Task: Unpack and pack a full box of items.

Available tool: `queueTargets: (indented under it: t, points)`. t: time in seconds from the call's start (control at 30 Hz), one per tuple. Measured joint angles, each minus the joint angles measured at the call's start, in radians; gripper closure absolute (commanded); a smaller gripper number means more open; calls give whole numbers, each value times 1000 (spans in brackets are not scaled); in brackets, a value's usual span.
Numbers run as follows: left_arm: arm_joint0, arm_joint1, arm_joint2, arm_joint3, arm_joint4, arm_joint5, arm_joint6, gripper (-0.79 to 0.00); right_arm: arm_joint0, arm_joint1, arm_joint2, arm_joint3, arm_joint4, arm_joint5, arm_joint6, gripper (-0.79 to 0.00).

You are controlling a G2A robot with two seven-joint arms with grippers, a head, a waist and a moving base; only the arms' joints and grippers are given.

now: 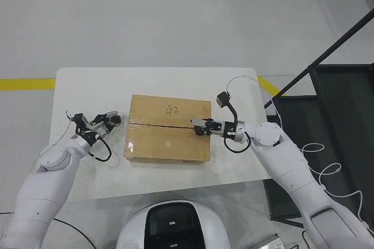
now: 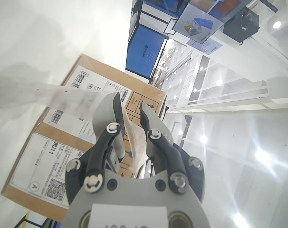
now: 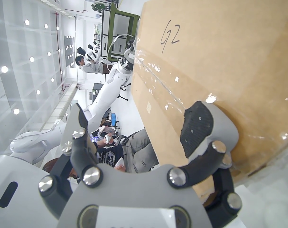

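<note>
**Item 1, left pincer** [image 1: 110, 118]: sits just off the box's left end, above the counter [image 1: 87, 87]. Its jaws are narrow but parted, and a tape strip [image 2: 134, 141] clings loosely between them, whitish and crumpled, with the free length trailing off sideways. I take it for sealing tape, hanging clear of the carton so it cannot stick down again.

**Item 2, box** [image 1: 168, 127]: a brown carton, mid-counter, flaps shut and flat. Labels [image 2: 79, 81] cover the end facing my left arm. A glossy clear band [image 3: 158, 72] runs along the top seam [image 1: 165, 125], so I judge the unpacking barely begun, with nothing out.

**Item 3, right pincer** [image 1: 197, 126]: sits at the right end of the box top, on the seam line. Its jaws are wide and hold nothing. One pad [image 3: 197, 129] lies against the cardboard beside the band, and the other stands clear of it. I read this placing as either steadying the carton or lining up to catch the band's end, but I cannot tell which.
</note>
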Motion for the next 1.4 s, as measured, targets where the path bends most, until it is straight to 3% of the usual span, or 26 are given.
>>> queueTargets:
  t: [0.13, 0.4, 0.63, 1.03, 1.4]
  points:
    - [36, 5, -18, -51, 19, 61, 38, -246, -1, 0, 4, 0, 3, -3, 3, -785]
    - [32, 4, -36, -28, 7, 121, 3, -388, -4, -2, 7, 0, 7, -5, 6, -785]
    - [-17, -7, -35, 26, -16, 129, -33, -305, -6, -3, 9, 1, 8, -8, 5, -785]
    - [-97, -22, -10, 108, 34, 150, -61, -360, -4, -5, 19, 16, 23, -16, 12, -785]
    - [-168, -43, 42, 165, 89, 167, -110, -332, 5, -7, 25, 29, 26, -18, 19, -785]
